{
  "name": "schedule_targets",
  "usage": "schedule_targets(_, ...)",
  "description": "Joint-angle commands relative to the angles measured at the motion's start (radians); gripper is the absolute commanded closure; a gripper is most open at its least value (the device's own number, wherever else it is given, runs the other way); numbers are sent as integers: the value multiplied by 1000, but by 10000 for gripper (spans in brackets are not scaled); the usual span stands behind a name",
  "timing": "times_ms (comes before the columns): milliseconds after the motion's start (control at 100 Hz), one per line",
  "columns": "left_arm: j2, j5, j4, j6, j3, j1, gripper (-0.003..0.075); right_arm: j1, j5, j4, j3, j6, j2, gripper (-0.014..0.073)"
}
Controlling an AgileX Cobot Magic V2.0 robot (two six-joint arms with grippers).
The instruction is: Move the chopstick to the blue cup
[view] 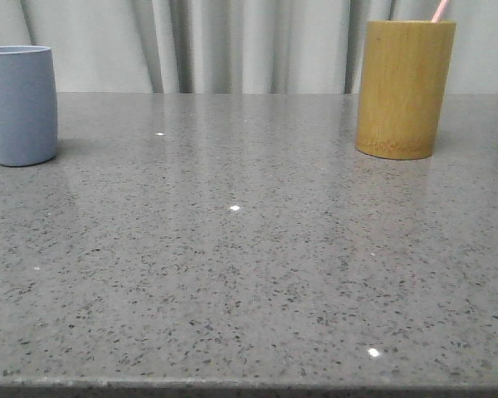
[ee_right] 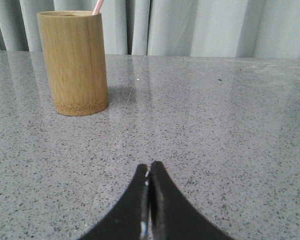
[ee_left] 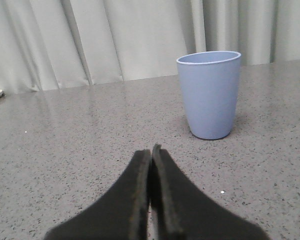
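While two cups stand on the grey speckled table [view: 232, 274], just one chopstick [view: 440, 10] is to be counted, its pale pink tip poking above the rim of the bamboo cup [view: 403, 87] at the upper right of the front view. At the far left edge of that frame stands the blue cup [view: 18, 104], upright; its inside cannot be seen. Both cups are well apart. Pale curtains [view: 232, 46] hang behind. Each wrist view shows its claw clenched on nothing: the left gripper [ee_left: 151, 152] near the blue cup, the right gripper [ee_right: 149, 170] facing the bamboo cup.
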Motion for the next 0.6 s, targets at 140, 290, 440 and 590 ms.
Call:
schedule_targets(140, -35, -203, -29, -7, 8, 3, 739, -6, -182, 0, -10, -8, -17, 662)
schedule_targets(290, -33, -217, -91, -18, -30, 1, 739, -6, -96, 13, -107, -8, -10, 662)
schedule_targets(440, 20, -93, -232, -18, -144, 1, 739, -6, 127, 25, -285, -8, 56, 662)
schedule_targets(590, 136, 149, -230, -18, -345, 1, 739, -6, 308, 25, -479, -8, 189, 662)
